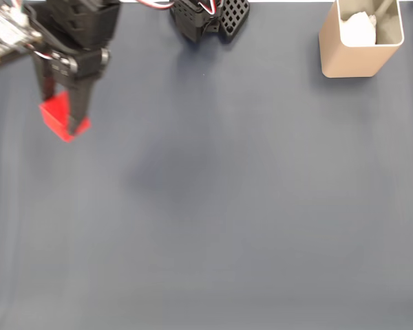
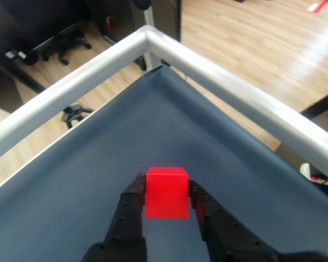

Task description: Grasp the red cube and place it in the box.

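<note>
At upper left of the fixed view, the red cube [image 1: 55,113] is pinched by the gripper [image 1: 63,118], well apart from the box [image 1: 351,58] at upper right. From the wrist view, the red cube [image 2: 166,192] is seen clamped between both fingers [image 2: 130,210] above the grey table [image 2: 98,164].

Wooden floor [image 2: 251,43] — office chair [image 2: 65,41]

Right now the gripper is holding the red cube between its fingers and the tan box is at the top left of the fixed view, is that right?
Not quite. The box stands at the top right of the fixed view, not the left. The rest holds: the gripper has the red cube between its fingers, as the wrist view shows.
</note>
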